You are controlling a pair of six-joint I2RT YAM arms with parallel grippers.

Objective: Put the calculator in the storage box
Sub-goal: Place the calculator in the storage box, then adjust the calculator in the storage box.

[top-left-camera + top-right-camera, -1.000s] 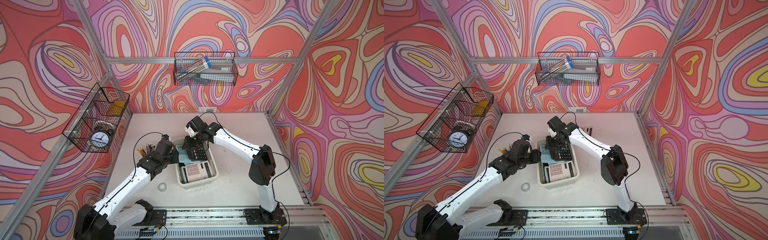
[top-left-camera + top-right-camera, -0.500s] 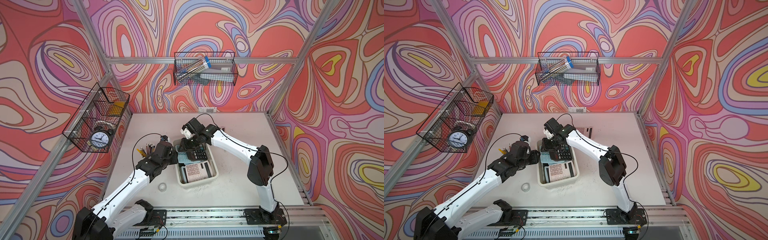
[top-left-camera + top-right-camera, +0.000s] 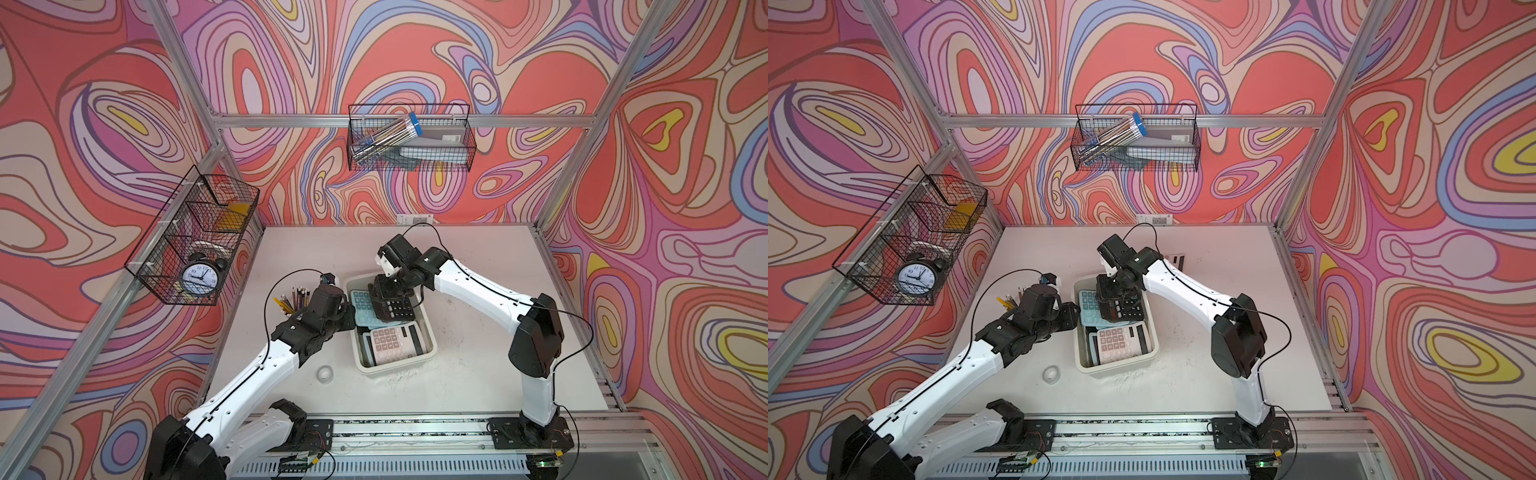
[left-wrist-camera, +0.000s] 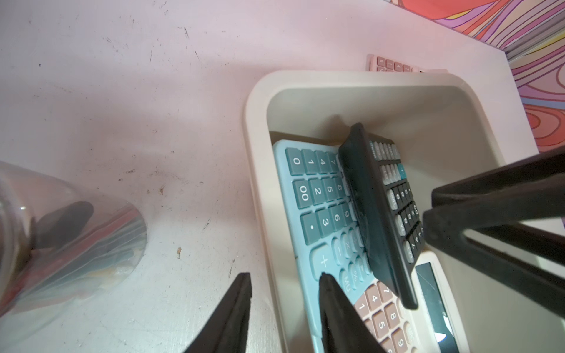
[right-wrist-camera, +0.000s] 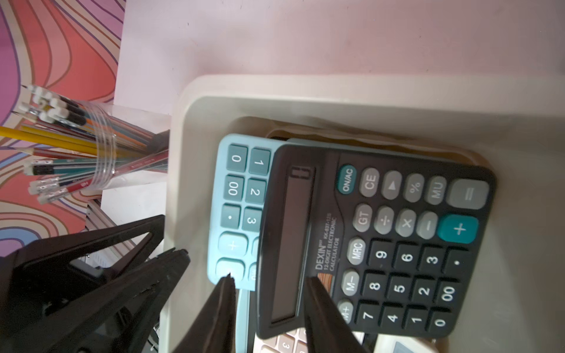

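The black calculator (image 5: 397, 238) lies tilted inside the off-white storage box (image 3: 432, 345), leaning on a blue calculator (image 5: 235, 189) and over a pink one (image 3: 395, 338). My right gripper (image 5: 269, 278) hangs over the box's far end, open. Its jaws stand astride the black calculator's display end, with a gap showing beside one finger. In the left wrist view the black calculator (image 4: 379, 214) stands on its edge at a slant. My left gripper (image 4: 284, 275) is open astride the box's left wall (image 4: 260, 183), one finger outside, the other above the blue calculator.
A clear cup of pencils (image 3: 293, 299) stands just left of the box, close to my left wrist. A clear tape ring (image 3: 325, 373) lies in front. Another pink calculator (image 4: 394, 64) lies beyond the box. Wire baskets hang on the left wall (image 3: 195, 241) and back wall (image 3: 409, 139).
The right wrist has swung slightly right over the box and its jaws have widened around the black calculator. The left arm has stayed put.
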